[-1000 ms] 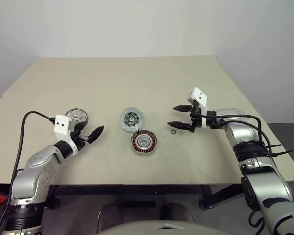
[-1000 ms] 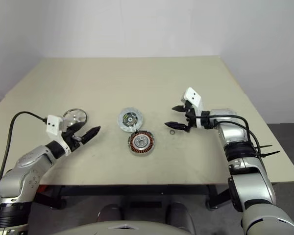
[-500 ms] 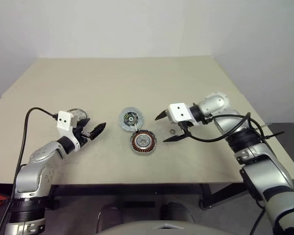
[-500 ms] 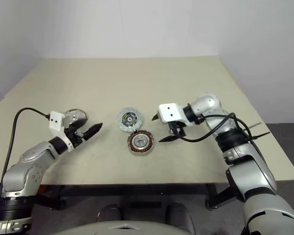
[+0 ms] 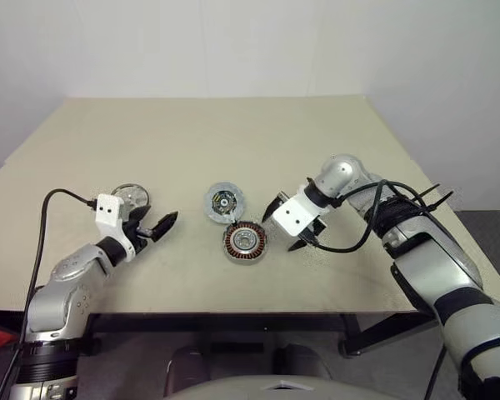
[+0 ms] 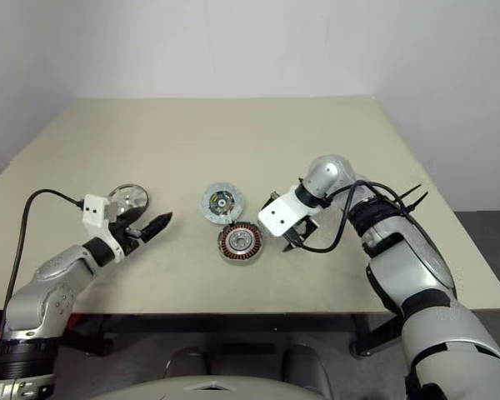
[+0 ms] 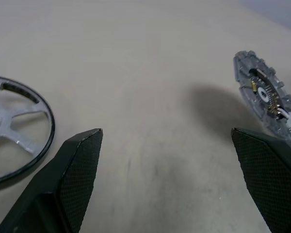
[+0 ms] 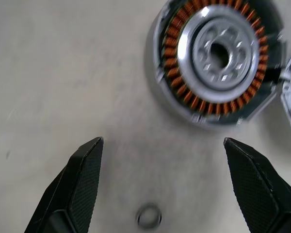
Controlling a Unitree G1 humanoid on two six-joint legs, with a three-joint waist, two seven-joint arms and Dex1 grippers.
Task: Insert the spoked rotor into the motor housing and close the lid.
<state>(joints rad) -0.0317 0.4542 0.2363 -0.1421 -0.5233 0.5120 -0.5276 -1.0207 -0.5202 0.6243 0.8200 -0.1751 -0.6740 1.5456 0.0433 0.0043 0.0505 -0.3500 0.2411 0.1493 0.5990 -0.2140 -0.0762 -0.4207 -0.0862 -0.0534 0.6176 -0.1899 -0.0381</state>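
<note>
Your right gripper (image 5: 287,225) is tipped steeply down over the beige tabletop (image 5: 233,142), its two black fingers (image 8: 82,179) spread wide apart with nothing between them. It sits just to the right of the motor housing (image 5: 245,242), not touching it. In its wrist view you see the housing's copper windings around the pale hub, and a tiny loose ring (image 8: 149,216) lying on the tabletop between the fingers.

The motor housing rests near the front middle of the tabletop. The lid (image 5: 223,202) lies right behind it, dark inner face with the small coloured bits turned up; their edges look to be touching or nearly so.

Your left gripper (image 5: 160,226) hovers low over the tabletop on the left, pointing toward the middle, also spread wide and empty. The spoked rotor (image 5: 130,197) lies flat just behind and beside it, well apart from the housing. In the left wrist view the rotor sits outside one finger (image 7: 77,170), not between the two.
</note>
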